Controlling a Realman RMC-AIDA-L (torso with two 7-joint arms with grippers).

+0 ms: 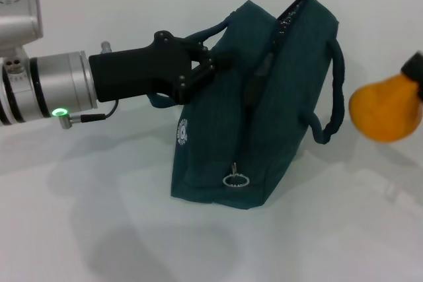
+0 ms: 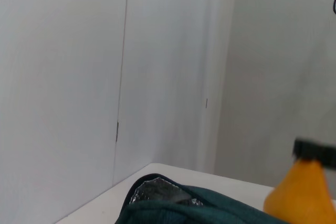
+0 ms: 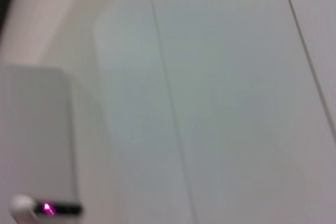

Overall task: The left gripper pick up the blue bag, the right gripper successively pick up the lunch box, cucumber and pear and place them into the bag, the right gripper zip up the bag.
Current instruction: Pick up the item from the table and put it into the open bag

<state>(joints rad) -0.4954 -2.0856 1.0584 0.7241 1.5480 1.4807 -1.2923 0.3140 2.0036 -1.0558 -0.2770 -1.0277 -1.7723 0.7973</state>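
Blue bag [image 1: 231,143]: dark teal fabric, standing upright on the white table [image 1: 99,229], mouth unzipped at the top, metal ring pull hanging low on the near end, small white logo on the side facing the left arm. The head and left wrist views show its silver foil lining, at the open mouth. Left gripper [image 1: 221,61]: black claw on a silver wrist with a green light, reaching in from the left, fingers closed on the bag's left side. Pear [image 1: 385,108]: orange-yellow, off the table to the right of the bag and apart from it. Right gripper [image 1: 415,67]: only a black tip seen at the pear's top, apparently holding it. Right wrist view: pale wall panels and a white-and-black part with a pink light, no task item.
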